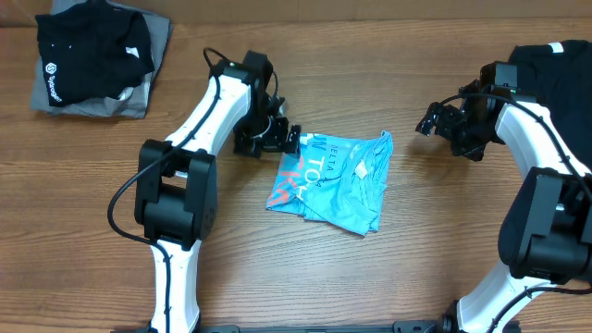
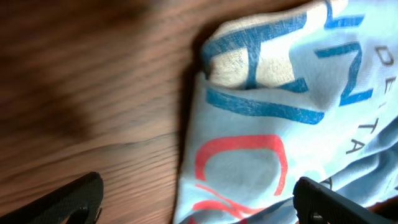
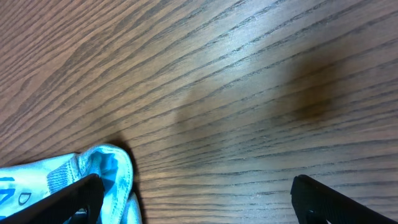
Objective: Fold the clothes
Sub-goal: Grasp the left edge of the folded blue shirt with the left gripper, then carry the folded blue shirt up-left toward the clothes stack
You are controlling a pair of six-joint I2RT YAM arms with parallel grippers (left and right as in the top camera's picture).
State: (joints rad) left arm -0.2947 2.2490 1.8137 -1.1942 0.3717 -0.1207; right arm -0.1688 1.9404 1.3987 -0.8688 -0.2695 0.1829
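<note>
Overhead, 2 wrist close-ups, common shirt [image 1: 333, 180]

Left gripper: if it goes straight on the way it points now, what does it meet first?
The light blue T-shirt: its printed edge lies just ahead of the open left gripper. Height is unclear, so it might touch the table beside the cloth first.

The table [image 1: 388, 277] in front of me is brown wood with a plain grain. Near its middle lies a light blue T-shirt [image 1: 338, 180], bunched into a rough, rumpled packet with blue and red lettering facing up. In the far corner on my left, a black T-shirt [image 1: 88, 46] rests on a grey one [image 1: 159, 42] that lies on the wood. At the far right edge lies another black garment [image 1: 569, 83], partly out of view.
</note>
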